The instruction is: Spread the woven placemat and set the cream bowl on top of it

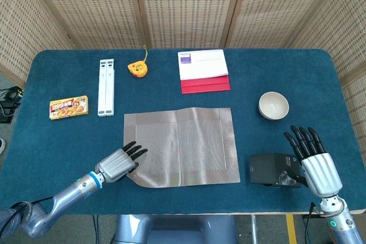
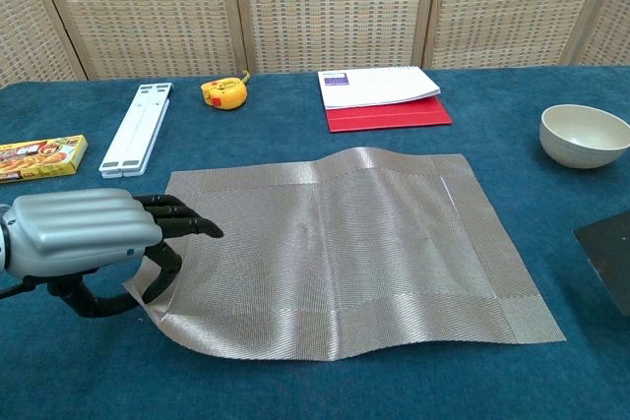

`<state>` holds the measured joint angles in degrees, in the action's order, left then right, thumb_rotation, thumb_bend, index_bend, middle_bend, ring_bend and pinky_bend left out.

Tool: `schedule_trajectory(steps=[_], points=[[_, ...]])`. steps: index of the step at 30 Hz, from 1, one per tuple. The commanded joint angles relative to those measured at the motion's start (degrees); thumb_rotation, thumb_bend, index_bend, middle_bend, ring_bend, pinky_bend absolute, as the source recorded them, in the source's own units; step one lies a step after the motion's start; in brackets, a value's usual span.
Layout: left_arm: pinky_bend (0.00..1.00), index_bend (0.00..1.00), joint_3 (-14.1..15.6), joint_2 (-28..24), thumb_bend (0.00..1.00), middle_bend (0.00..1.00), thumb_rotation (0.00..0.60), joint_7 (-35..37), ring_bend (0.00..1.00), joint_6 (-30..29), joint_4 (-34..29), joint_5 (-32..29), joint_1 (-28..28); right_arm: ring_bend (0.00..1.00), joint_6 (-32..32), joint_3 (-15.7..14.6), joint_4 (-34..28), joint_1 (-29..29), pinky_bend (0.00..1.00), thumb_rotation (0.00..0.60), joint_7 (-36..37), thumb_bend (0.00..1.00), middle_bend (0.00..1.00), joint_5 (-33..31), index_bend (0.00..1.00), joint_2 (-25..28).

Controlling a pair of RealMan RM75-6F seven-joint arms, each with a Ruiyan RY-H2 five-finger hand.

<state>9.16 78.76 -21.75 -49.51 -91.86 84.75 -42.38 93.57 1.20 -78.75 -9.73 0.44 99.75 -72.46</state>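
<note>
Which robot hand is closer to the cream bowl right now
Right. The right robot hand sits at the table's near edge, just below the cream bowl. The left robot hand grips the placemat corner, far across.

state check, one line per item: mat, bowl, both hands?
woven placemat: spread open, rippled; near-left corner lifted off the table
cream bowl: upright, empty, on the cloth, off the mat
left hand: pinches that lifted corner
right hand: open, fingers apart, beside a black box

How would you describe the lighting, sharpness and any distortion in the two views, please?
Head view: even, soft light, no glare, sharp throughout; grey woven placemat casts hardly any shadow. Chest view: equally sharp, but the near left hand looms large against the small cream bowl; faint shadow under the mat's lifted corner.
</note>
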Motion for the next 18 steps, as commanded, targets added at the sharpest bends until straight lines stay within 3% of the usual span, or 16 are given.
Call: schedule_trajectory(steps=[1,18], points=[[0.0,0.76,0.6,-0.6,0.51,0.0,0.6,-0.4,0.0,0.4,-0.9,0.6,0.3,0.0,0.1,0.0,-0.1,0.1,0.0,0.6,0.0,0.0,0.0,0.1,0.0,0.0],[0.0,0.76,1.9,-4.9,0.51,0.0,0.6,-7.3,0.0,1.6,-5.7,-2.6,2.5,0.0,0.8,-0.2,-0.7,0.4,0.0,0.6,0.1,0.0,0.0,0.9,0.0,0.5]])
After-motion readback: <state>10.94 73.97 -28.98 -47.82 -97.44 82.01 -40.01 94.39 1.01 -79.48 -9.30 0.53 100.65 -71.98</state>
